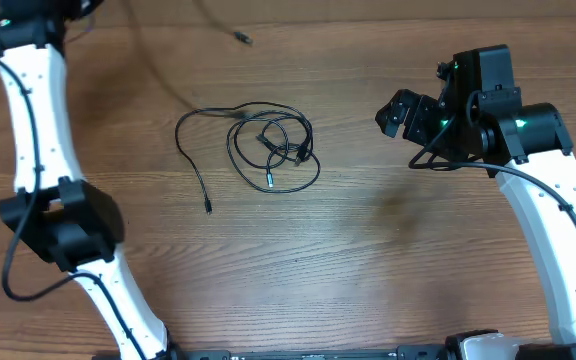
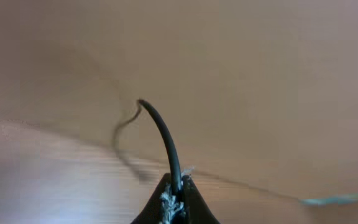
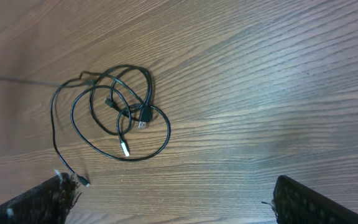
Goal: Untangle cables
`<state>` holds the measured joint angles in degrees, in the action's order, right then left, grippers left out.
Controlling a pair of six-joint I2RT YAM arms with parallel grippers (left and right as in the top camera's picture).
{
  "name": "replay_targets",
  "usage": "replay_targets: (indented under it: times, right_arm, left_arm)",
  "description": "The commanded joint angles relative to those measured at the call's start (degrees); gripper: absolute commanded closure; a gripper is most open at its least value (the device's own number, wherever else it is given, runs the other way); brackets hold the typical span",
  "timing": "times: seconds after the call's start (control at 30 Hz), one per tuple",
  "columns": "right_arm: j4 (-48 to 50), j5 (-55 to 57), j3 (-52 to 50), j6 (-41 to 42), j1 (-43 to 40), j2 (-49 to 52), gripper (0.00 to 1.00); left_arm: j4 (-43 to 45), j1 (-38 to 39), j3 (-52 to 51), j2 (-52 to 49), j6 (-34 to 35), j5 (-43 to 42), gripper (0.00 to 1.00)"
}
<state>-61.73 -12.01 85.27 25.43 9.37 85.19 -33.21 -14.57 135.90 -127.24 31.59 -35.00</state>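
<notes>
Only the left wrist view showed the left gripper (image 2: 174,190), its fingers pressed together on a single black cord (image 2: 164,134) that arched away into blur. Overhead, those fingertips could not be made out. The knotted cables (image 1: 271,147) lay mid-way across the wooden table (image 1: 368,260), well apart from the right gripper (image 3: 173,193). The right wrist view showed their silver plugs clearly and that gripper spread wide and empty.
</notes>
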Motion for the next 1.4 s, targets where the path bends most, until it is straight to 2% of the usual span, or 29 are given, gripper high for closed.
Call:
replay_targets:
  times: [0.0, 0.07, 0.1, 0.13, 0.2, 0.27, 0.3, 0.33, 0.43, 0.5, 0.57, 0.67, 0.73, 0.9, 1.0, 1.17, 1.3, 1.33, 1.37]
  right_arm:
    - [0.09, 0.61, 0.31, -0.37, -0.13, -0.24, 0.0]
    - [0.11, 0.61, 0.31, -0.39, -0.13, -0.24, 0.0]
    - [0.11, 0.61, 0.31, -0.37, -0.13, -0.24, 0.0]
    - [0.09, 0.61, 0.31, -0.37, -0.13, -0.24, 0.0]
    - [0.09, 0.61, 0.31, -0.37, -0.13, -0.24, 0.0]
    - [0.09, 0.61, 0.31, -0.37, -0.13, -0.24, 0.0]
    - [0.09, 0.61, 0.31, -0.37, -0.13, -0.24, 0.0]
    - [0.09, 0.61, 0.31, -0.37, -0.11, -0.24, 0.0]
    - [0.09, 0.61, 0.31, -0.37, -0.13, -0.24, 0.0]
    - [0.11, 0.61, 0.31, -0.37, -0.13, -0.24, 0.0]
    - [0.11, 0.61, 0.31, -0.37, -0.13, -0.24, 0.0]
    - [0.09, 0.61, 0.31, -0.37, -0.13, -0.24, 0.0]
    - [0.09, 0.61, 0.31, -0.37, -0.13, -0.24, 0.0]
    - [0.09, 0.61, 0.31, -0.37, -0.13, -0.24, 0.0]
    - [0.09, 0.61, 0.31, -0.37, -0.11, -0.24, 0.0]
    - [0.09, 0.61, 0.31, -0.37, -0.13, -0.24, 0.0]
    - [0.09, 0.61, 0.31, -0.37, -0.13, -0.24, 0.0]
    - [0.11, 0.61, 0.31, -0.37, -0.13, -0.24, 0.0]
    - [0.09, 0.61, 0.31, -0.37, -0.13, -0.24, 0.0]
  left_arm:
    - [-3.98, -8.92, 0.24, -3.37, -12.92, 7.78, 0.96]
    - [-6.21, -12.44, 0.24, -4.28, -14.03, 11.65, 0.96]
    - [-7.85, -15.04, 0.24, -4.79, -14.05, 13.88, 0.89]
    - [-8.66, -16.61, 0.24, -5.18, -14.08, 14.82, 0.75]
    - [-10.56, -21.29, 0.22, -5.55, -13.64, 15.69, 0.71]
    - [-11.78, -23.45, 0.22, -5.55, -13.38, 15.47, 0.57]
    - [-12.98, -24.72, 0.22, -5.55, -13.4, 14.53, 0.45]
    - [-15.32, -25.99, 0.22, -5.55, -13.42, 11.15, 0.38]
    - [-19.41, -25.88, 0.0, -5.99, -13.66, 5.11, 0.38]
    - [-23.37, -23.26, -0.94, -6.43, -16.74, 3.54, 0.39]
    - [-25.59, -19.02, -3.39, -6.49, -18.8, 9.79, 0.39]
    - [-25.9, -13.75, -6.8, -6.49, -18.75, 24.33, 0.38]
    - [-23.56, -10.43, -10.25, -6.49, -18.75, 32.76, 0.32]
    - [-14.01, -7.67, -19.47, -6.54, -18.71, 35.47, 0.28]
    - [-9.92, -8.35, -23.39, -6.54, -18.29, 40.46, 0.23]
    - [-7.34, -9.99, -24.22, -6.91, -18.34, 41.16, 0.25]
    - [-7.41, -10.12, -24.22, -10.19, -18.34, 40.96, 0.2]
    - [-7.63, -10.19, -24.22, -11.08, -18.34, 40.96, 0.21]
    - [-7.65, -10.27, -24.22, -11.67, -18.34, 40.96, 0.25]
